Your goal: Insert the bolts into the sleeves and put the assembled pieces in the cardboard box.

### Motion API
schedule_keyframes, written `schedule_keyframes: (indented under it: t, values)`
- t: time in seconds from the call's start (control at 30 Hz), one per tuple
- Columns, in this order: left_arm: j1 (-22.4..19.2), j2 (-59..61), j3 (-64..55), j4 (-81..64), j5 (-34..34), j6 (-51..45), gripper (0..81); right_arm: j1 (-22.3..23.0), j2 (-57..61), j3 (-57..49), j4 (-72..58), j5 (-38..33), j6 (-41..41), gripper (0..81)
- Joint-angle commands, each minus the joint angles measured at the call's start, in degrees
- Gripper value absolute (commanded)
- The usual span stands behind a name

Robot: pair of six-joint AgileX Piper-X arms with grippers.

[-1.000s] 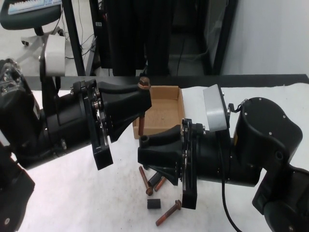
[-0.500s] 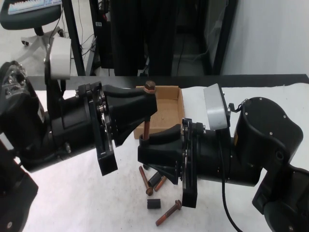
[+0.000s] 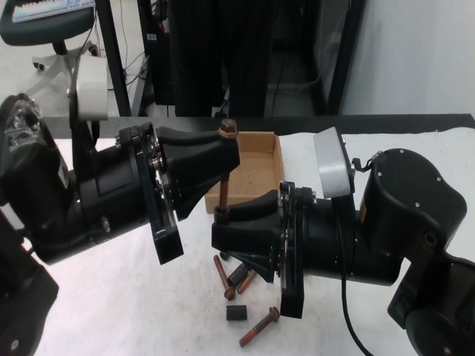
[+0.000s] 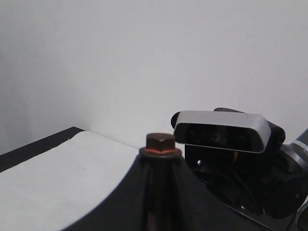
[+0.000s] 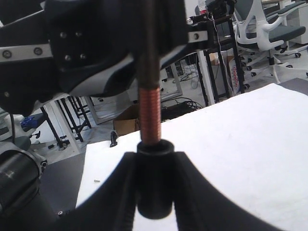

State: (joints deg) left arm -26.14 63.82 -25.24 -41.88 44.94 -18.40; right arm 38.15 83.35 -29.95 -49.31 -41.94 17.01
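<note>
A bolt (image 3: 223,194) is held upright, head up, by the closed left gripper (image 3: 226,157). Its threaded tip is set into the top of a black sleeve (image 5: 155,183), which is clamped by the right gripper (image 3: 225,224). The cardboard box (image 3: 261,159) is seen at 12 o'clock of them. Loose bolts (image 3: 259,326) and a loose sleeve (image 3: 236,312) lie at 6 o'clock.

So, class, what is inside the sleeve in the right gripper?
The threaded end of the bolt enters the top of the sleeve. How deep it reaches is hidden by the sleeve wall.
</note>
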Motion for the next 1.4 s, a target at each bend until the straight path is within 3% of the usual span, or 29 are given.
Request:
schedule_keyframes:
  t: [0.0, 0.93, 1.03, 1.2, 1.27, 1.37]
  values:
    - [-0.21, -0.08, -0.65, 1.46, -0.28, 0.38, 0.3, -0.05, -0.23, -0.64, -1.04, -0.49, 0.16, 0.8]
    - [-0.21, -0.08, 1.21, 2.32, 4.74, 5.57, 0.3, -1.32, -0.23, -0.64, -4.95, -0.49, 0.33, 0.8]
    - [-0.07, -0.08, 1.21, 2.14, 6.6, 5.57, 10.5, -2.39, -0.23, -0.64, -4.95, -0.86, 1.44, 0.8]
    - [-0.07, -0.08, 1.21, 2.14, 7.16, 3.72, 44.3, -3.45, -0.23, -0.64, -4.95, -3.54, 1.44, 0.8]
    - [-0.07, -0.08, 1.21, 2.14, 6.51, 2.89, 49.4, -3.45, -0.23, -0.64, -4.95, -3.49, 1.44, 0.8]
    - [-0.07, -0.08, 1.21, 2.14, 6.52, 2.91, 49.7, -3.45, -0.23, -0.64, -4.95, -3.49, 1.44, 0.8]
